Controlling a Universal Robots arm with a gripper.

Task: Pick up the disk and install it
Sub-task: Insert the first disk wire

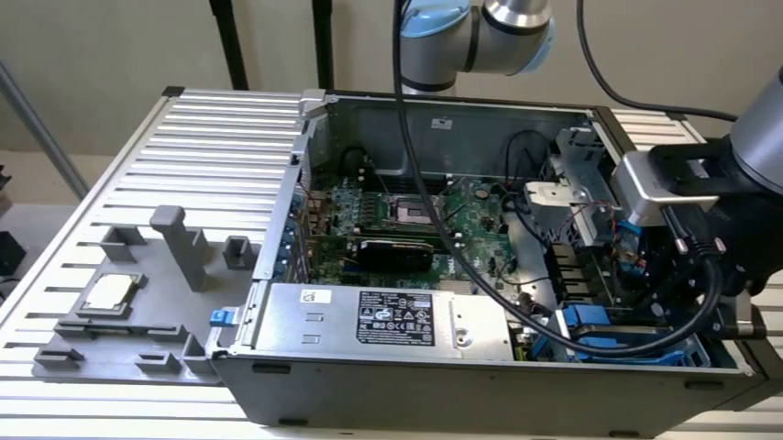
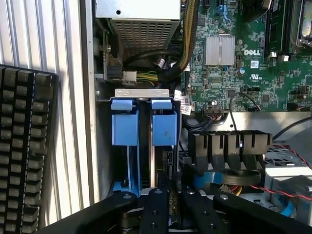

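Blue plastic frames the disk (image 2: 163, 127), which stands on its edge in the bay (image 2: 141, 92) of the case (image 1: 490, 385) so it can slide down, and my fingers (image 2: 155, 207) are clenched on it from above.

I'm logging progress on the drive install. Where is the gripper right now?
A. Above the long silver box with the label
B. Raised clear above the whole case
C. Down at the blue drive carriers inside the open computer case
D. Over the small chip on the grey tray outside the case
C: in the wrist view the gripper sits right at the blue drive carriers inside the computer case.
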